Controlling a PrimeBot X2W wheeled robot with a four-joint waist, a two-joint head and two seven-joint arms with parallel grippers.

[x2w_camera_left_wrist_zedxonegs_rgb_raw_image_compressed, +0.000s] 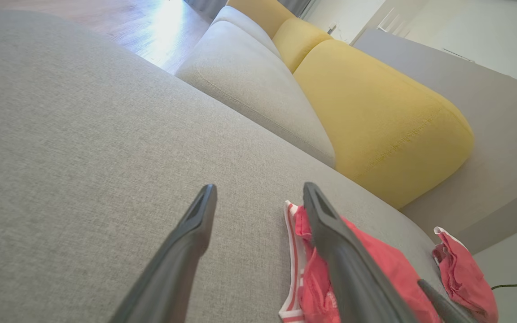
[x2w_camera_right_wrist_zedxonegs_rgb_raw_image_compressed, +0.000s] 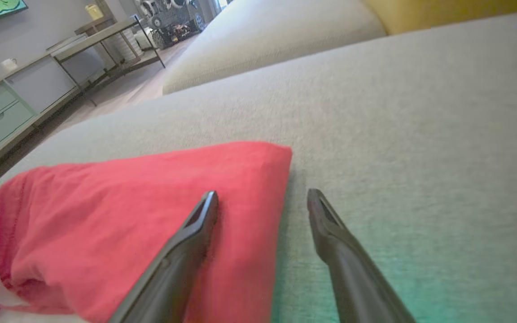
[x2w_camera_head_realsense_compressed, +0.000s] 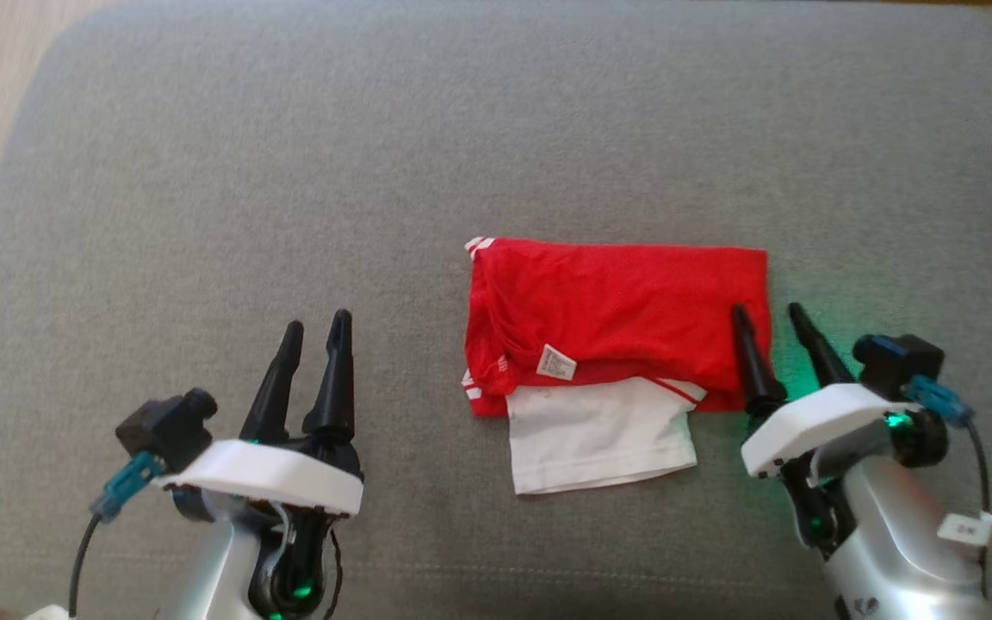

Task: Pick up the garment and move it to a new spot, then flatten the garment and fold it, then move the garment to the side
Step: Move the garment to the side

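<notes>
Since red jersey (x2w_camera_head_realsense_compressed: 616,301) lies folded flat on grey cushion (x2w_camera_head_realsense_compressed: 496,129), fold judged done. Right tool (x2w_camera_head_realsense_compressed: 765,310) wide, empty, straddling jersey's right edge: likely set to pinch it for sideways move. Left tool (x2w_camera_head_realsense_compressed: 317,320) wide, empty, well apart at left.

left end effector (x2w_camera_head_realsense_compressed: 317,322) and right end effector (x2w_camera_head_realsense_compressed: 766,309) both point forward, each with its jaws standing wide apart.

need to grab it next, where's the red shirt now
Head view: the shirt lies right of centre on the grey cushion, right gripper at its right edge.
</notes>
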